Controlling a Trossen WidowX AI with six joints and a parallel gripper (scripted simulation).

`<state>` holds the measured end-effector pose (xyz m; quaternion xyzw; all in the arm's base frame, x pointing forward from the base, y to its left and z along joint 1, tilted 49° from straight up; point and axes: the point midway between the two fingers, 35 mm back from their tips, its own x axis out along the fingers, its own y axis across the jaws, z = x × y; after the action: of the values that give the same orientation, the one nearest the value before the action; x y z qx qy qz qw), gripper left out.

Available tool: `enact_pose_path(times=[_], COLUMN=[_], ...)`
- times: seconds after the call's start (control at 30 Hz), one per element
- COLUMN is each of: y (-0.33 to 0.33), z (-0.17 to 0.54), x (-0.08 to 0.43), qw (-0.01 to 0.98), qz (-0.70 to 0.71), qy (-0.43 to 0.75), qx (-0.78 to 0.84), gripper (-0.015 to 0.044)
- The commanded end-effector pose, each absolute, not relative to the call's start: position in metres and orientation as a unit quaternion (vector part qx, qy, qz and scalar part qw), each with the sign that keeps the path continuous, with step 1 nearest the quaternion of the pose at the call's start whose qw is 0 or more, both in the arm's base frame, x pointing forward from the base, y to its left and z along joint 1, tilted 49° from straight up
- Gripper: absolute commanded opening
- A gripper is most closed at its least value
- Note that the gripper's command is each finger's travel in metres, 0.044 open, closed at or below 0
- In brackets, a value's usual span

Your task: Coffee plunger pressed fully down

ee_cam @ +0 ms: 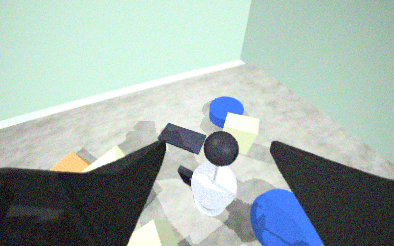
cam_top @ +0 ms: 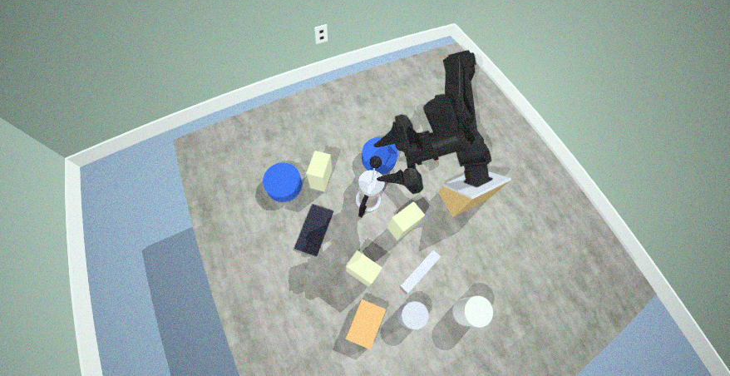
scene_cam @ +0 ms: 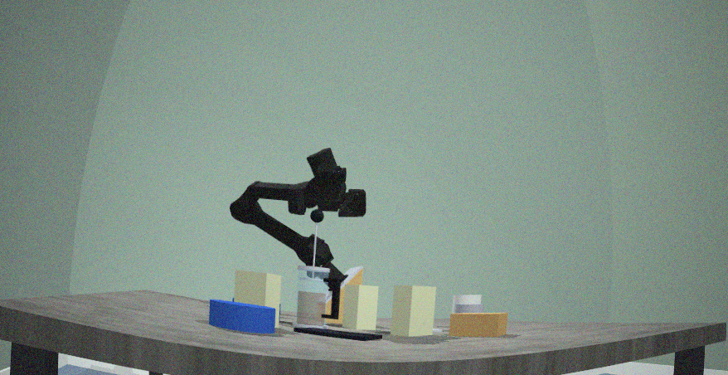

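Nothing of the pressing done yet, by the look of it; plunger knob (scene_cam: 317, 215) riding high on its thin rod (scene_cam: 314, 245), well above the lid of the coffee press (scene_cam: 312, 296); whole stroke left to make, then the release. Press standing upright on the counter (scene_cam: 152, 322), near its middle, among pale yellow blocks (scene_cam: 360, 306) and beside a blue disc (scene_cam: 242, 316), with a dark flat slab (scene_cam: 337, 333) just in front.

Gripper (ee_cam: 218, 150) spread wide and holding nothing; fingers seen in the wrist view flanking the knob (ee_cam: 221, 148) on either side, with clear gaps on both; knob roughly centred between them and slightly ahead. From the side, knob sitting just under the wrist body, very close, contact not possible to confirm. From above, knob (cam_top: 375, 161) lying between the two finger tips (cam_top: 383, 176), nearer the lower one.

Likely next: closing on the knob or bearing on it from above, then a straight vertical push; any sideways drift apt to tip the narrow press.
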<state>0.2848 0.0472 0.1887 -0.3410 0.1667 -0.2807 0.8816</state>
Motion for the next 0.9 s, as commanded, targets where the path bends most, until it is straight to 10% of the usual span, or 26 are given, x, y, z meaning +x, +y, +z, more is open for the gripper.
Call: enact_pose_path(times=[0.0, 0.1, 0.5, 0.87], y=[0.0423, 0.0406, 0.0406, 0.0401], z=[0.1892, 0.1901, 0.1901, 0.1894], x=[0.2879, 0.289, 0.289, 0.2892], qw=[0.881, 0.88, 0.88, 0.88], qz=[-0.28, -0.281, -0.281, -0.281], qy=[0.164, 0.161, 0.161, 0.162], qx=[-0.345, -0.346, -0.346, -0.346], gripper=[0.044, 0.044, 0.0125, 0.0125])
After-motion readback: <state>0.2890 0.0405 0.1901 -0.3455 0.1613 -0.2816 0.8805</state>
